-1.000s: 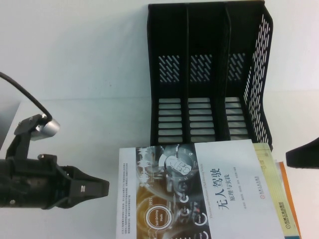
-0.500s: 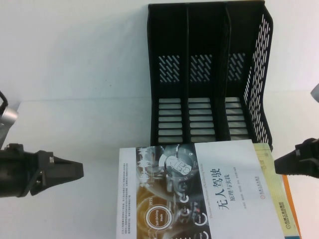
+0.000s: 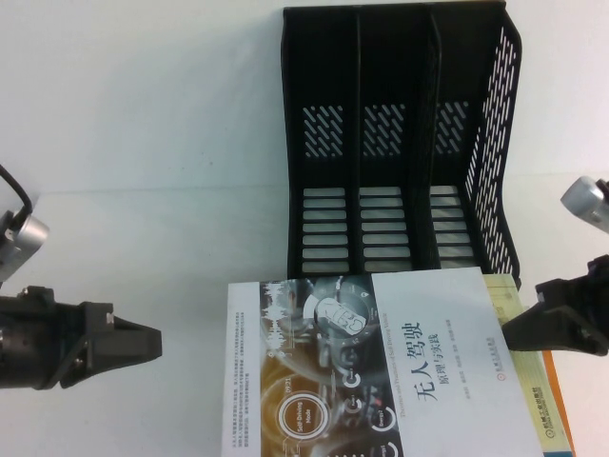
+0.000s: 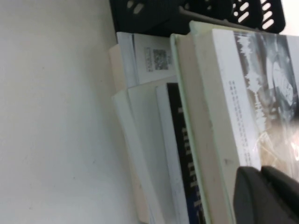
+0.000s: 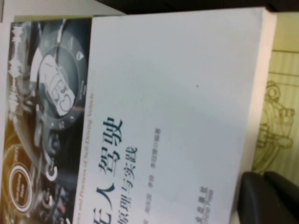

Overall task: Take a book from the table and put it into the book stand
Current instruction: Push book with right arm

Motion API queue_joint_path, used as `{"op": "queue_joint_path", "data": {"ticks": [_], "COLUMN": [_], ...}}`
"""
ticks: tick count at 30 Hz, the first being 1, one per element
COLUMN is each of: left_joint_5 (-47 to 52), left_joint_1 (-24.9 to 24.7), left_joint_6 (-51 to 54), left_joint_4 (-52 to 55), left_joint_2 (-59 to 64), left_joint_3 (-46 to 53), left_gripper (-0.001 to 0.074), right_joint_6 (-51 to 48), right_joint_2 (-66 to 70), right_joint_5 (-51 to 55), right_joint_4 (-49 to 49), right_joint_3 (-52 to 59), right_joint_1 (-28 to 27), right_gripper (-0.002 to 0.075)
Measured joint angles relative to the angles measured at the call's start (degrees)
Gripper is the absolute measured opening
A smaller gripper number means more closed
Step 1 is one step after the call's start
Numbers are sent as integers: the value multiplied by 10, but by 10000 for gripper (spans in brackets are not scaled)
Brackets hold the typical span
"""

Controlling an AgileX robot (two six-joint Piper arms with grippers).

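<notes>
The book (image 3: 419, 371) lies flat on top of a stack at the table's (image 3: 143, 143) near edge, white cover up with the dark collage on its left half. The black book stand (image 3: 400, 143) stands just behind it, its three slots empty. My left gripper (image 3: 152, 343) is shut and hovers left of the book, apart from it. In the left wrist view the left gripper (image 4: 261, 170) sits by the book's edge (image 4: 243, 93). My right gripper (image 3: 509, 333) is shut at the book's right edge. In the right wrist view the right gripper (image 5: 264, 176) is beside the book (image 5: 177, 107).
A pale yellow-green book (image 3: 504, 290) and an orange-edged book (image 3: 557, 400) stick out under the book on the right. Several more stacked books (image 4: 154, 140) show in the left wrist view. The yellow-green cover (image 5: 280, 116) lies under my right gripper.
My left gripper has drawn back to the left, away from the book. My right gripper has come in from the right to the book's right edge.
</notes>
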Motion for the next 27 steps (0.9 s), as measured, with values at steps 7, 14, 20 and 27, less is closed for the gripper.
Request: {"op": "queue_joint_path", "data": {"ticks": [7, 14, 20, 27], "left_joint_5": [-2, -5, -18, -19], "left_joint_1": [0, 0, 0, 0], "left_joint_6": [-46, -53, -53, -65], "left_joint_4": [45, 55, 65, 73], "left_joint_2": [1, 15, 29, 45], "left_joint_3": [0, 0, 0, 0], "left_gripper": [-3, -3, -3, 24], "right_joint_6": [-6, -23, -39, -42], "right_joint_2": [10, 27, 41, 43], "right_joint_5": [-5, -5, -1, 4], "right_joint_4": [16, 59, 82, 80], "right_joint_3": [-1, -3, -4, -6], "right_joint_1": [37, 60, 63, 63], "right_gripper": [-2, -2, -2, -2]}}
